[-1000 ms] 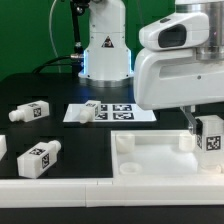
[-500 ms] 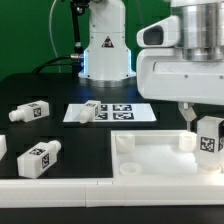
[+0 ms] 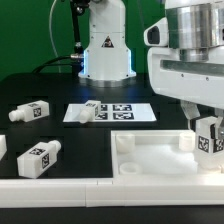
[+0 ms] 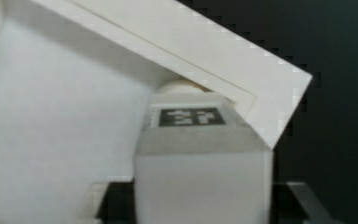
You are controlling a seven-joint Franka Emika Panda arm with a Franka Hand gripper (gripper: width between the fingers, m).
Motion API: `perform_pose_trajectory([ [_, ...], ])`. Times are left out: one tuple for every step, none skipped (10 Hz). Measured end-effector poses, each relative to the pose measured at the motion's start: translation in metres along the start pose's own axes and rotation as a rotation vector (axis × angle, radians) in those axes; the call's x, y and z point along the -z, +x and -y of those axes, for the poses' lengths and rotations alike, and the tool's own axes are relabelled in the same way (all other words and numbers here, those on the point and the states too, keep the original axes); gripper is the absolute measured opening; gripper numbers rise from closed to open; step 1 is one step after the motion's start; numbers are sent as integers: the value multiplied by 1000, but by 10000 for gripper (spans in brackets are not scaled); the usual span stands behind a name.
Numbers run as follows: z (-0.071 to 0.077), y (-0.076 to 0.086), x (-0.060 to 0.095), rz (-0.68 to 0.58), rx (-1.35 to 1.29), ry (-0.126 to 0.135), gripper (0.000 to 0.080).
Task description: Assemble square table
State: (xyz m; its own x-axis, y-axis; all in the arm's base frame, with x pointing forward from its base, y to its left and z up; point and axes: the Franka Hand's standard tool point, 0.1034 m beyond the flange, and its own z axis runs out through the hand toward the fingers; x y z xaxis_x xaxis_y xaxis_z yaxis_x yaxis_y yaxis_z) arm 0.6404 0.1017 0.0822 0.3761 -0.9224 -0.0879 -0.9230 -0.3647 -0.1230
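Square table slab (image 3: 150, 158) lies near right, rim up, with a round socket (image 3: 125, 143) at its far left corner. Gripper (image 3: 203, 140) is clamped on a tagged leg (image 3: 210, 134), upright at the slab's far right corner. Loose legs (image 3: 38, 158) lie well left of it.

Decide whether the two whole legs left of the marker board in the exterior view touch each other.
Apart. The exterior view shows bare black table between the farther leg and the nearer leg.

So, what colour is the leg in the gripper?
The leg is white with a black-and-white tag; exterior view.
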Motion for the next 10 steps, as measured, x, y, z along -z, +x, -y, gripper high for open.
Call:
perform_pose_trajectory([
  [-1,-1,0,6,-198,21,287],
  [-2,-4,-1,2,-354,55,287],
  [-4,-6,-1,-5,-416,86,287],
  [-4,-7,0,-6,-360,85,287],
  [-4,-7,-1,-8,-320,84,287],
  [-5,-6,-1,-17,-123,80,446],
  [-2,-10,-1,-18,32,73,573],
  [1,-16,0,-17,164,52,573],
  [1,-14,0,-21,223,56,636],
  [1,-13,-1,-23,300,54,646],
])
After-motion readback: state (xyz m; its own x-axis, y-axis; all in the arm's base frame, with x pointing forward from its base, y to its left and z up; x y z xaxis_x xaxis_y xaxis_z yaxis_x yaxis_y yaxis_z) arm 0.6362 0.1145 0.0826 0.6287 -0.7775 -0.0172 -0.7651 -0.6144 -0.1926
